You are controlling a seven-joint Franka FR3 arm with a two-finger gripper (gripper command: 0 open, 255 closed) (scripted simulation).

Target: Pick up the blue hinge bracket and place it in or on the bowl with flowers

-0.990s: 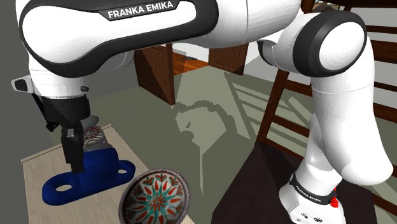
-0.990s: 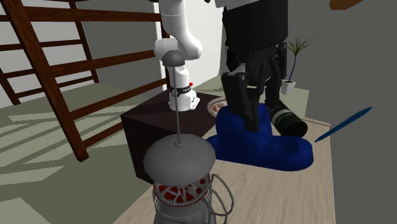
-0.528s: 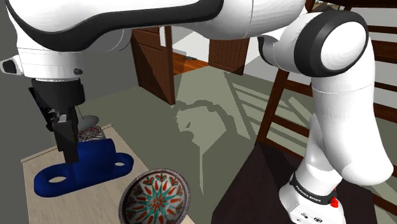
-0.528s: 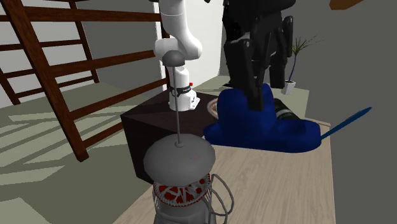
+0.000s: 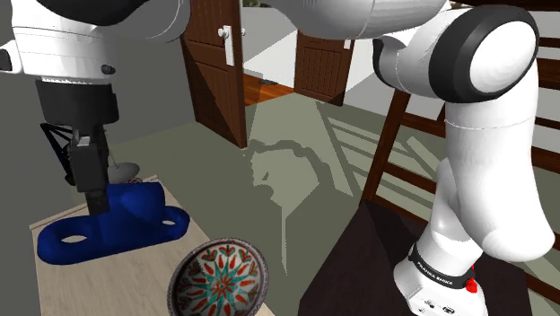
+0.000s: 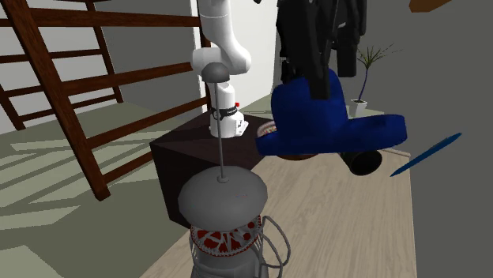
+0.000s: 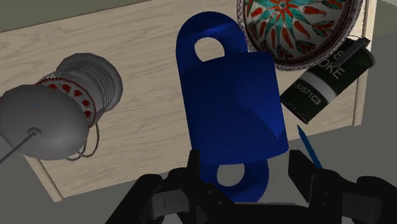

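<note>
The blue hinge bracket (image 5: 112,224) (image 6: 332,118) (image 7: 229,108) hangs in the air above the pale wooden table (image 5: 144,274), with a round hole at each end. My black gripper (image 5: 94,193) (image 6: 316,79) (image 7: 248,175) is shut on its raised middle part, and the arm reaches down from above. The flower-patterned bowl (image 5: 220,276) (image 7: 296,25) stands on the table beside the bracket, toward the stand. In the wrist view it lies past the bracket's far end.
A dark green canister (image 7: 324,79) (image 6: 363,162) lies next to the bowl, and a thin blue pen (image 7: 308,149) (image 6: 427,154) lies near the table edge. A grey lantern-like object (image 7: 60,102) (image 6: 225,213) stands at the table's other end. Wooden stairs and doors lie beyond.
The gripper has risen with the bracket clasped in it, lifting the bracket off the table. The canister beneath still shows in the second exterior view.
</note>
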